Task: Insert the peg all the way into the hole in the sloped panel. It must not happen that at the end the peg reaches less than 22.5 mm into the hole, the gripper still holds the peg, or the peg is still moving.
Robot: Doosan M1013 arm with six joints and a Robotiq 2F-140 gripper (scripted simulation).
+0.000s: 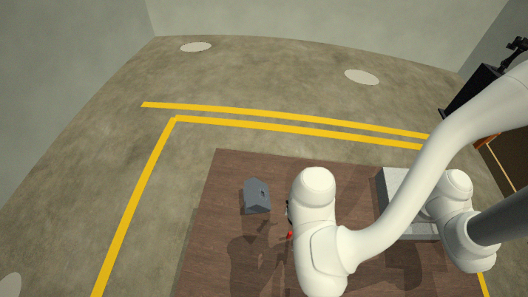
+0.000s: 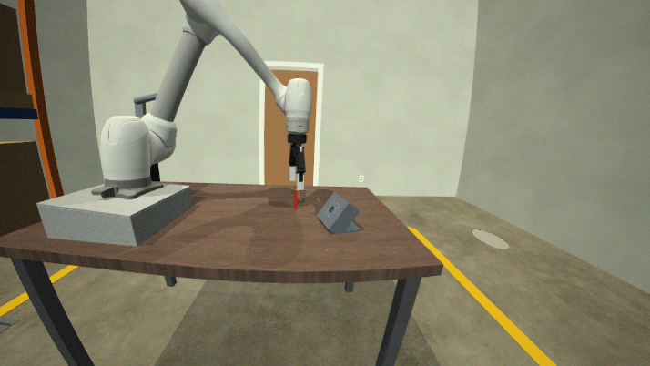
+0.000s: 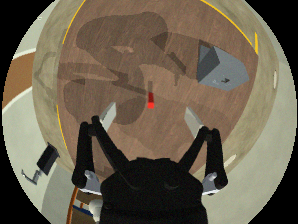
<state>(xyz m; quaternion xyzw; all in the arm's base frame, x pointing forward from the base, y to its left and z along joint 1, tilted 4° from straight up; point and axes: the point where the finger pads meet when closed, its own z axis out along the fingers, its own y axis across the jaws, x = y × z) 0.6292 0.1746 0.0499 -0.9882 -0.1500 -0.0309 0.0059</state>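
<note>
A red peg [image 2: 296, 199] [image 3: 150, 100] [image 1: 290, 234] stands upright on the brown table [image 2: 228, 246] [image 1: 229, 273]. In the top view its top shows just beside the arm. My gripper [image 2: 299, 181] [image 3: 151, 110] hangs straight above the peg, fingers pointing down and wide open, with nothing between them. The fingertips are just above the peg's top. The grey sloped panel [image 1: 256, 196] [image 2: 337, 212] [image 3: 220, 70] with a small dark hole [image 1: 262, 192] [image 2: 332, 208] in its face stands on the table a little beyond the peg, apart from it.
The arm's grey base block [image 2: 114, 214] [image 1: 392, 181] sits at one end of the table. Yellow floor lines [image 1: 281, 122] run around the table. A brown door [image 2: 276, 132] is in the back wall.
</note>
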